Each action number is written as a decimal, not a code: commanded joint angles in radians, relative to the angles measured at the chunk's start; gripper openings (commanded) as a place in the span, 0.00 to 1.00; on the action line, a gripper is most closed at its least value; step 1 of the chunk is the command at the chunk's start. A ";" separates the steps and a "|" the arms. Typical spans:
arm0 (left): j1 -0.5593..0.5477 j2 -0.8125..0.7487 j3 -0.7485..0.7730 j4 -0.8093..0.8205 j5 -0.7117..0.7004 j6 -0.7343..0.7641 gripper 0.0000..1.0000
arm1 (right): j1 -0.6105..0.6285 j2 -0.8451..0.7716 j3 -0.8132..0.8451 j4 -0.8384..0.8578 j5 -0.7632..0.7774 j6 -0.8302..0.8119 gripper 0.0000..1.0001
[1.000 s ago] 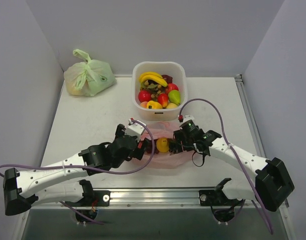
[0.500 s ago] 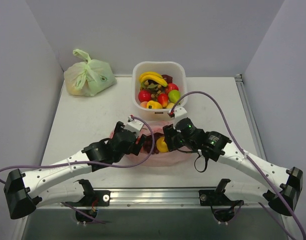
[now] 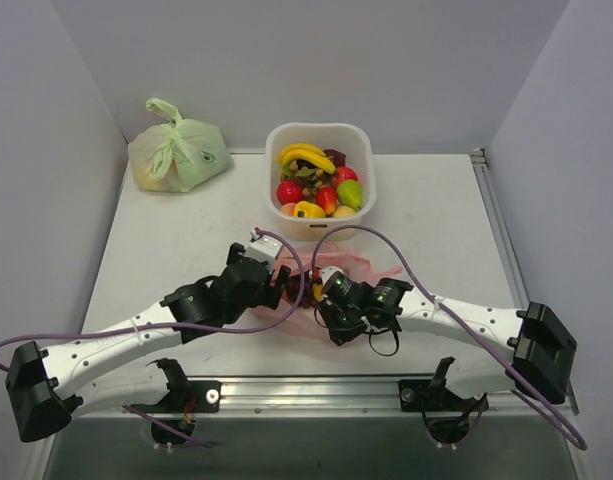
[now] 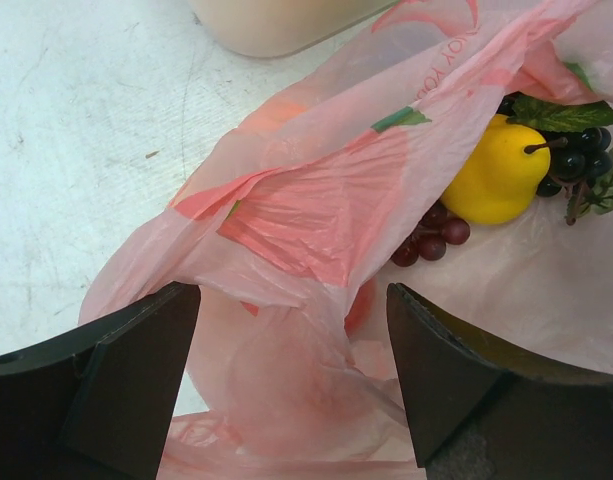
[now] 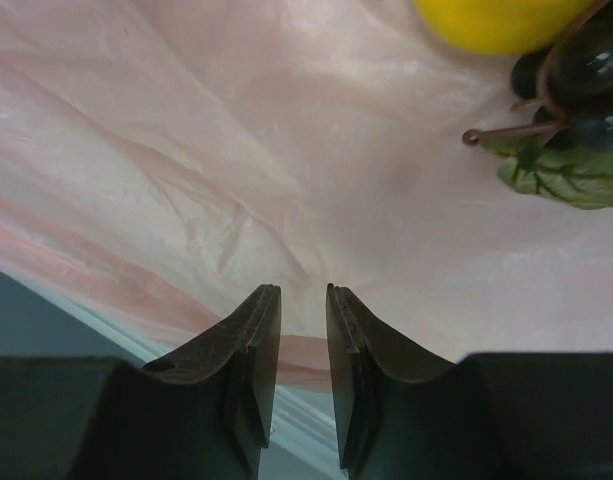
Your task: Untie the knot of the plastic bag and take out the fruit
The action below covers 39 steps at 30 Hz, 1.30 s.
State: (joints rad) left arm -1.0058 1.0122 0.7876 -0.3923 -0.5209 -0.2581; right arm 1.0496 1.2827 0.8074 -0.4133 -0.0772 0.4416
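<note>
Right gripper [image 5: 301, 295] nearly pressed together over the plastic bag [image 5: 236, 150], perhaps pinching film; left gripper [image 4: 291, 300] spread wide; with the bag seemingly open, the fruit [image 4: 496, 175] needs lifting out next.

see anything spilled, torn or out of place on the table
Nothing spilled or visibly torn. The pink bag lies crumpled and open, with its yellow fruit and grapes inside. The white basket stands upright.

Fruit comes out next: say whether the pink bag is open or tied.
Open: the pink bag gapes, yellow fruit and grapes exposed inside.
</note>
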 commanded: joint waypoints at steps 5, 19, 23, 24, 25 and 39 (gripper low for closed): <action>0.015 -0.029 0.004 0.040 0.059 -0.033 0.86 | 0.030 0.015 0.071 -0.073 0.135 -0.014 0.20; 0.013 -0.118 -0.059 0.023 0.137 -0.029 0.86 | -0.011 -0.045 0.092 0.116 0.495 -0.024 0.64; 0.013 -0.116 -0.080 0.044 0.153 -0.036 0.86 | -0.020 0.001 0.069 0.220 0.475 -0.056 0.65; 0.012 -0.110 -0.077 0.043 0.157 -0.038 0.86 | -0.025 0.009 0.061 0.238 0.475 -0.061 0.65; 0.013 -0.107 -0.076 0.047 0.157 -0.040 0.86 | -0.029 0.024 0.049 0.258 0.472 -0.075 0.65; 0.015 -0.080 -0.068 0.047 0.153 -0.038 0.86 | -0.126 0.188 0.038 0.446 0.306 -0.172 0.47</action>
State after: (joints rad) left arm -0.9974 0.9283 0.7025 -0.3916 -0.3664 -0.2855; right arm 0.9409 1.4429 0.8383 -0.0059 0.2684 0.2863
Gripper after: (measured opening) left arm 0.865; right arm 0.483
